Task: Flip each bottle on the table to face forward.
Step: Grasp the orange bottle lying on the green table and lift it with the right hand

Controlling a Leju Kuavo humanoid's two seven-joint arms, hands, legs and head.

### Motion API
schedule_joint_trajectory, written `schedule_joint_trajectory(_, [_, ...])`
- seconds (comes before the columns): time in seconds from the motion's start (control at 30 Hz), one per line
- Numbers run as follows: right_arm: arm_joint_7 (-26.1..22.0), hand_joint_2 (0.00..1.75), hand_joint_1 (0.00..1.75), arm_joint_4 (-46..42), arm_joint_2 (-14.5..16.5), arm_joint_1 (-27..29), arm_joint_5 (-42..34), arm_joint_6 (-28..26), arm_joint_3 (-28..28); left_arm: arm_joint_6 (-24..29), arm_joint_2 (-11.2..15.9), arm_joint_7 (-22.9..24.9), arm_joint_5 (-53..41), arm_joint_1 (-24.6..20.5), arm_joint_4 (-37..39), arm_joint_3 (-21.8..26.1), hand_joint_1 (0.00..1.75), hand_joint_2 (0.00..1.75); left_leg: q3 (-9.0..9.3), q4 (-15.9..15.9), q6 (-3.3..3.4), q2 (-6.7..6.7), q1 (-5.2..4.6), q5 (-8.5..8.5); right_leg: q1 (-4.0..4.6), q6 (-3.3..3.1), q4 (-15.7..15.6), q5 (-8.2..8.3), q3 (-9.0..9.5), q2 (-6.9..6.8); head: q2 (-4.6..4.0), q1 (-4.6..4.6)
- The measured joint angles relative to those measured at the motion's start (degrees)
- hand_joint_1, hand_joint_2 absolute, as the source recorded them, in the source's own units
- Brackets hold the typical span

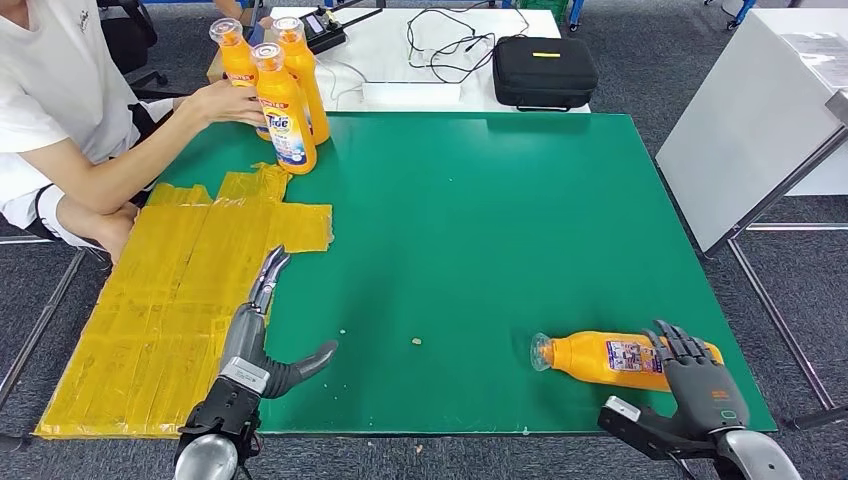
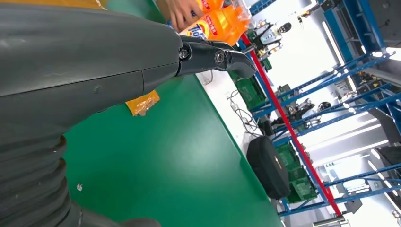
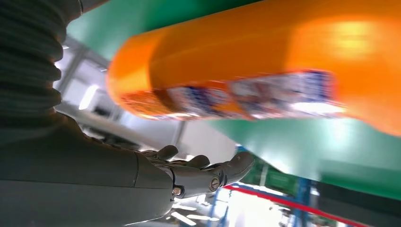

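Head view shows us the lying bottle (image 1: pixel 610 359) just beyond our right robot hand (image 1: pixel 700 385), fingers spread and empty, poised to turn it; our left robot hand (image 1: pixel 262 345) hovers spread above the bench (image 1: pixel 480 230).

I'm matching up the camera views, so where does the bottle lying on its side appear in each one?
Head view: lying bottle near the table's front right, beside the right hand.
Left wrist view: not in it.
Right wrist view: lying bottle, close and blurred, across the upper frame.
Shared landmark: green table.
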Motion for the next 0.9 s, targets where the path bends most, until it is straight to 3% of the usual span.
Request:
schedule_joint_trajectory(0.23, [2.6, 1.75, 0.0, 5.0, 1.6, -1.3, 8.4, -0.2, -4.8, -0.6, -0.3, 0.9, -0.1, -0.2, 0.7, -0.4, 0.0, 1.75, 0.01, 0.0, 0.01, 0.0, -0.01, 0.0, -0.01, 0.02, 0.0, 0.0, 0.0, 0.0, 0.0, -0.01])
schedule_joint_trajectory(0.53, [2.8, 1.75, 0.0, 11.7, 2.4, -5.3, 10.8, -1.0, -8.0, -1.5, -0.5, 1.3, -0.1, -1.0, 2.3, -0.9, 0.0, 1.75, 0.1, 0.0, 0.01, 0.13, 0.0, 0.0, 0.0, 0.02, 0.0, 0.0, 0.05, 0.05, 0.0, -0.01])
schedule_joint_trajectory(0.9, [-1.8, 1.75, 0.0, 17.4, 3.8, -9.9, 10.9, -4.8, -7.1, -2.1, -0.6, 1.3, 0.8, -1.9, 4.0, -1.4, 0.0, 1.75, 0.2, 0.0, 0.06, 0.17, -0.01, 0.03, 0.0, 0.06, 0.0, 0.06, 0.17, 0.09, 0.0, 0.0])
